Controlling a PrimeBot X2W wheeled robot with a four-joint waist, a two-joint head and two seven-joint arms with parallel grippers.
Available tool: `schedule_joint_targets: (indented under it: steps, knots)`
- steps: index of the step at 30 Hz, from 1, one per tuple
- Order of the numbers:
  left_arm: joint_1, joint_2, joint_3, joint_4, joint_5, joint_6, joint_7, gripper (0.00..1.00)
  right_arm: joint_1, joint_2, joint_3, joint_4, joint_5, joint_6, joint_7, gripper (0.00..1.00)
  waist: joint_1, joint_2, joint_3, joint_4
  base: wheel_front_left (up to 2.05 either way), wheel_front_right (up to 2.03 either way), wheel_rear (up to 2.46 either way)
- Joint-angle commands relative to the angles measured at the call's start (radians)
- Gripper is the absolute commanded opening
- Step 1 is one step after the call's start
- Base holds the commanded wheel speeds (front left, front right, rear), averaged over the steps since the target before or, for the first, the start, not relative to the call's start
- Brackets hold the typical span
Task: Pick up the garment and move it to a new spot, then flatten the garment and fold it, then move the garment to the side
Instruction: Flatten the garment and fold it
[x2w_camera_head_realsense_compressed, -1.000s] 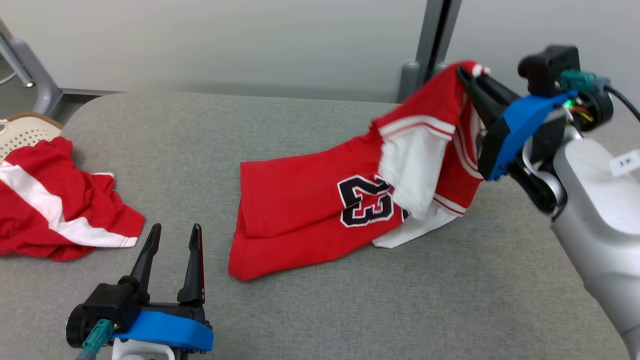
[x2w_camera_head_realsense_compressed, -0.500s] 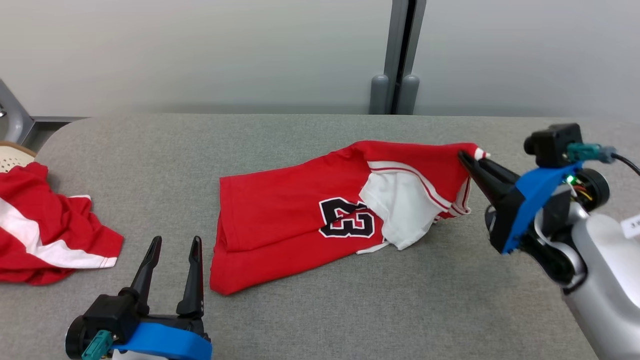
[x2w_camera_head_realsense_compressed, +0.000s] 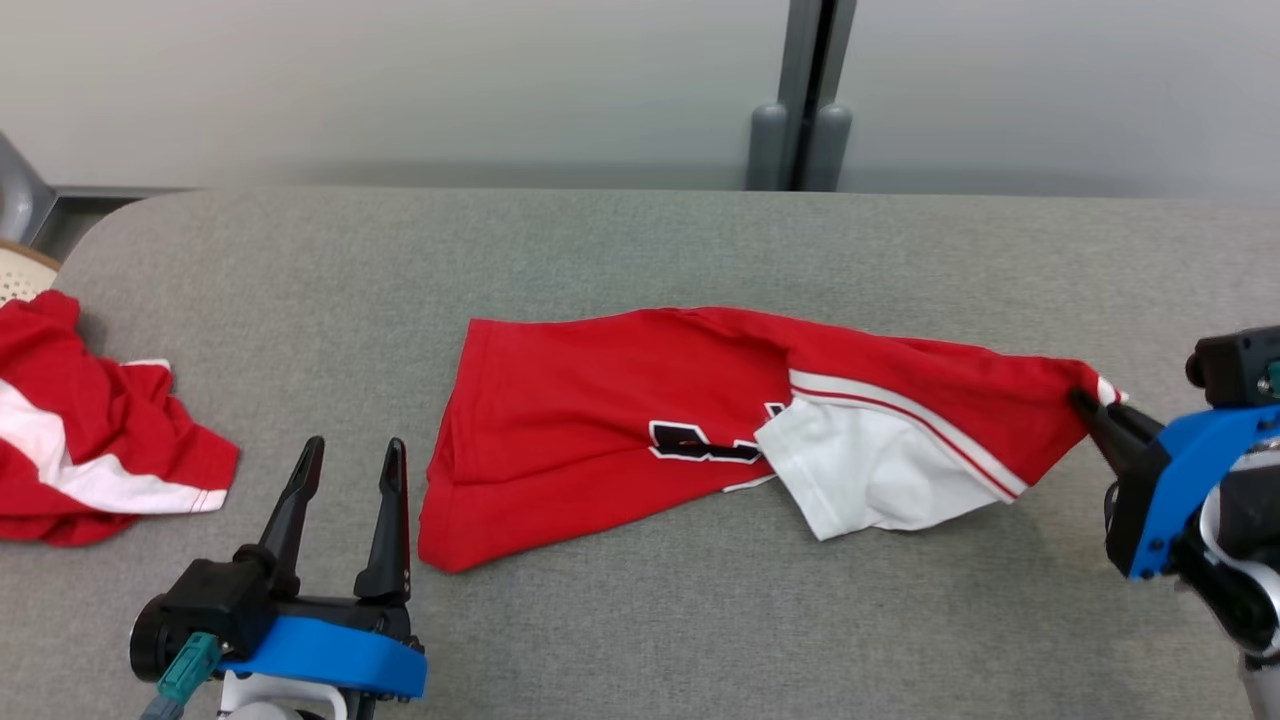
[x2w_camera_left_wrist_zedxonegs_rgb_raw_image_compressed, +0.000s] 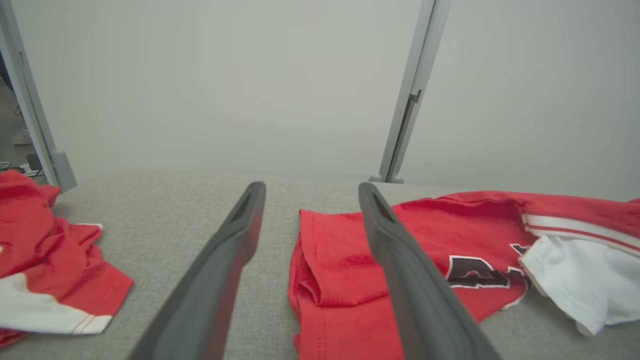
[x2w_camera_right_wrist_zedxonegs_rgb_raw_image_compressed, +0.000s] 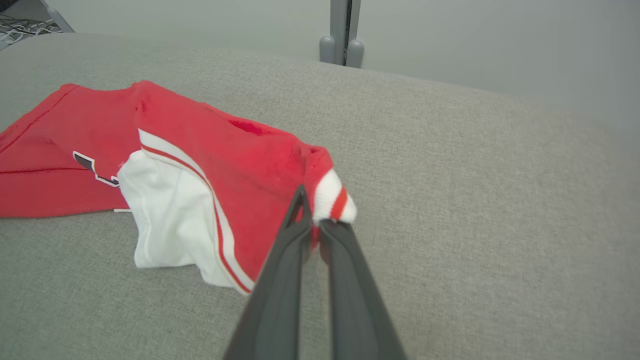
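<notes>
As for writing, there's a black number (x2w_camera_head_realsense_compressed: 690, 440) with a white outline printed on the jersey (x2w_camera_head_realsense_compressed: 620, 420). The cloth is folded over it so just the top slivers peek out, and I can't read it.

The jersey itself is bright red, with a white panel (x2w_camera_head_realsense_compressed: 870, 480) flopping out on the near side, edged with a white band and a thin red stripe. It lies across the middle of the worktop (x2w_camera_head_realsense_compressed: 640, 250), stretched out left to right. The hem end on the left lies flat with a bit of a doubled-over fold at the near corner. The right end is drawn out to a point where the right gripper (x2w_camera_head_realsense_compressed: 1085, 405) has its jaws pressed together on a little red-and-white striped bit of trim.

The left gripper (x2w_camera_head_realsense_compressed: 355, 446) sits near the front left, jaws spread wide with nothing in them, just left of the jersey's near corner.

The worktop is a grey woven fabric surface with rounded corners. Over at the left edge there's a second red-and-white garment (x2w_camera_head_realsense_compressed: 90, 450) in a crumpled heap, with a cream perforated basket (x2w_camera_head_realsense_compressed: 15, 275) poking out behind it. Behind everything is a plain pale grey wall (x2w_camera_head_realsense_compressed: 400, 80) with a grey upright post (x2w_camera_head_realsense_compressed: 805, 100) against it.
</notes>
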Motion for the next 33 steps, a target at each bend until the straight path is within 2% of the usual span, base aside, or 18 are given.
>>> schedule_joint_targets:
  steps: [1,10,11,13,16,19,22,27,33]
  knots:
    - [-0.016,-0.001,-0.001,0.000,0.005,-0.002,-0.002,1.00,-0.036,0.006,-0.005,0.021,-0.006,0.000,-0.011,0.00,0.0001,0.0000,0.023,0.021,0.00,0.00,0.00]
    - [-0.066,-0.010,-0.017,0.015,0.012,-0.013,-0.008,1.00,-0.281,0.028,0.043,0.317,-0.088,0.000,-0.187,0.00,0.0001,0.0000,0.088,0.090,0.00,0.00,0.00]
    - [-0.074,-0.012,-0.018,0.020,0.013,-0.016,-0.008,1.00,-0.334,0.039,0.054,0.394,-0.106,0.000,-0.227,0.00,0.0001,0.0000,0.096,0.101,0.00,0.00,0.00]
    - [-0.080,-0.014,-0.019,0.025,0.013,-0.016,-0.010,1.00,-0.374,0.048,0.076,0.462,-0.115,0.000,-0.251,1.00,0.0001,0.0000,0.099,0.109,0.00,0.00,0.00]
    - [-0.086,-0.017,-0.019,0.032,0.014,-0.017,-0.010,1.00,-0.416,0.058,0.095,0.545,-0.110,0.000,-0.263,1.00,0.0001,0.0000,0.098,0.113,0.00,0.00,0.00]
    - [-0.080,-0.018,-0.016,0.038,0.015,-0.013,-0.012,1.00,-0.415,0.067,0.092,0.613,-0.096,0.000,-0.225,1.00,0.0001,0.0000,0.085,0.107,0.00,0.00,0.00]
    - [-0.061,-0.016,-0.009,0.040,0.013,-0.008,-0.013,1.00,-0.383,0.071,0.079,0.629,-0.083,0.000,-0.183,1.00,0.0001,0.0000,0.063,0.089,0.00,0.00,0.00]
    - [-0.034,-0.012,0.004,0.038,0.008,0.001,-0.015,1.00,-0.285,0.070,0.051,0.543,-0.080,0.000,-0.145,1.00,0.0001,0.0000,0.022,0.048,0.00,0.00,0.00]
    - [0.003,-0.001,0.013,0.027,0.003,0.010,-0.016,1.00,-0.101,0.121,-0.037,0.330,-0.103,0.000,-0.096,1.00,0.0001,0.0000,-0.023,0.009,0.00,0.00,0.00]
